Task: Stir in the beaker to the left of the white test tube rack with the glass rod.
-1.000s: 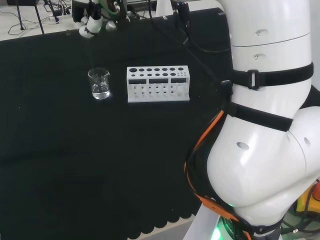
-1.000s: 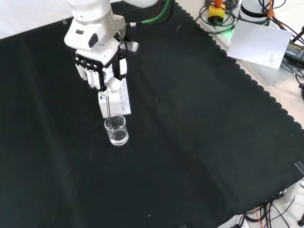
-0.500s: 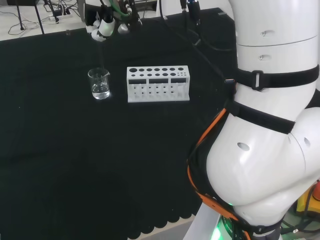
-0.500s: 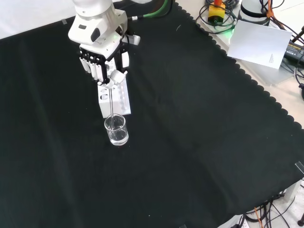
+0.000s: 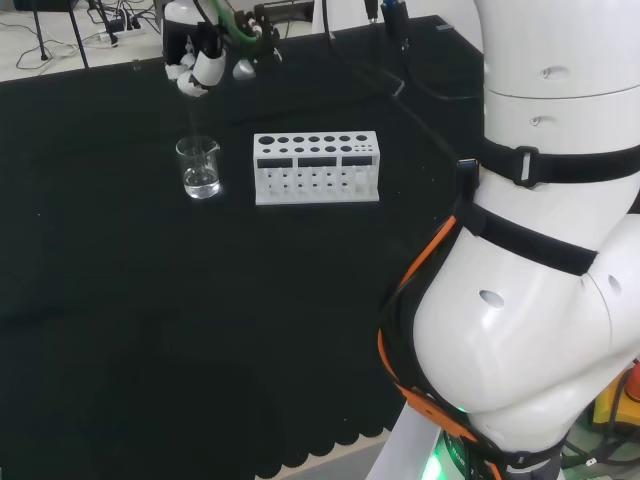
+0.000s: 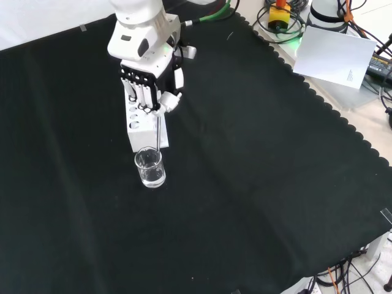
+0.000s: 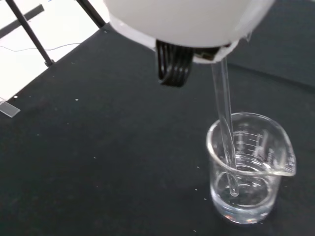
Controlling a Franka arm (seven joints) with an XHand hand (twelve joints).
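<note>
Glass rod (image 7: 225, 129) — tip in beaker (image 7: 248, 173) — hand-held (image 6: 150, 86)

No text can be read; the beaker (image 7: 250, 169) bears faint graduation marks on its wall, too small to make out.

Black scalloped cloth (image 6: 257, 184), pale floor (image 6: 373, 122)

Black-clothed bench (image 6: 257, 184); beaker (image 6: 150, 168), white test tube rack (image 6: 144, 125) standing on it
</note>
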